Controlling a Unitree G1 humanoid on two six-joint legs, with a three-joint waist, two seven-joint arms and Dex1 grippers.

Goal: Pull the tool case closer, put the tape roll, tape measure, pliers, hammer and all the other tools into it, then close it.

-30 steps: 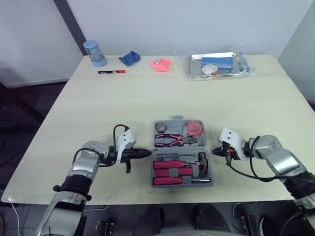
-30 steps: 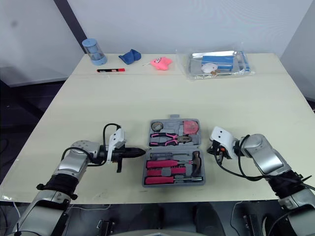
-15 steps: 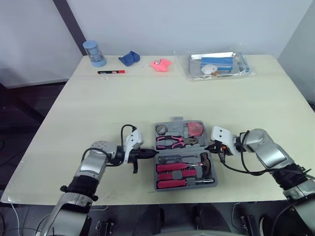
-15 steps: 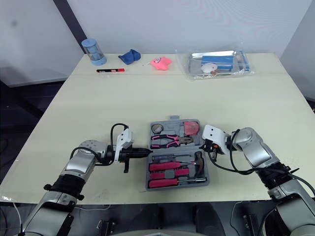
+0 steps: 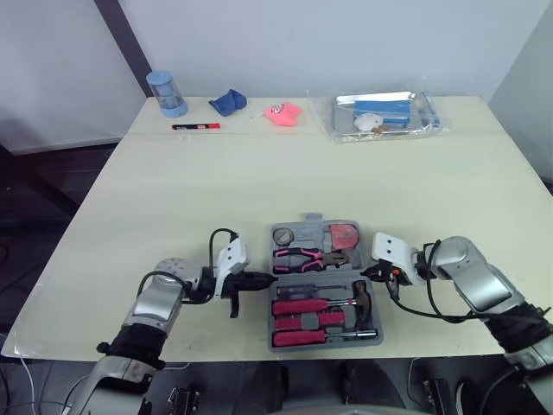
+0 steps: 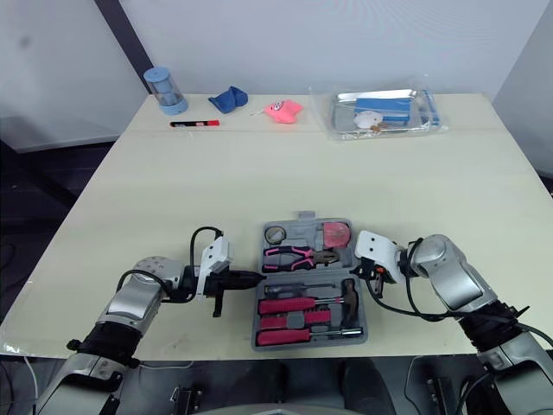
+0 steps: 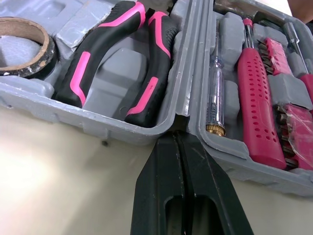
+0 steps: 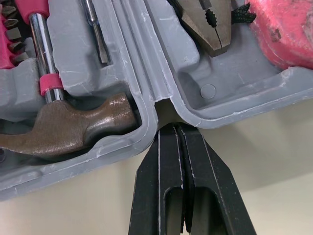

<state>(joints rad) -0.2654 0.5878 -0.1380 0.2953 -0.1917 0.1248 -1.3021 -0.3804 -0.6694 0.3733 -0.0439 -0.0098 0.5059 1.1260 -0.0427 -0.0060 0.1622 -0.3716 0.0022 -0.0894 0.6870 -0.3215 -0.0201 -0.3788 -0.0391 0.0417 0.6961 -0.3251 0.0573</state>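
Observation:
The grey tool case (image 5: 313,220) lies open near the table's front edge. Its far half holds the tape roll (image 5: 284,234), the pink-handled pliers (image 5: 307,256) and the pink tape measure (image 5: 345,233). The near half holds the hammer (image 5: 361,298) and pink screwdrivers (image 5: 302,307). My left gripper (image 5: 266,279) is shut, its tips pushed into the hinge notch on the case's left side (image 7: 178,139). At the right end of the hinge my right gripper (image 5: 367,274) is shut too, touching the notch beside the hammer head (image 8: 73,125).
Along the far edge stand a blue cup (image 5: 166,93), a blue cloth (image 5: 227,102), a red marker (image 5: 195,126), a pink toy (image 5: 282,114) and a clear plastic tray (image 5: 384,114). A wide stretch of bare table lies between them and the case.
Both grippers have closed in from the sides onto the case's hinge ends. The case has slid a little toward the front edge.

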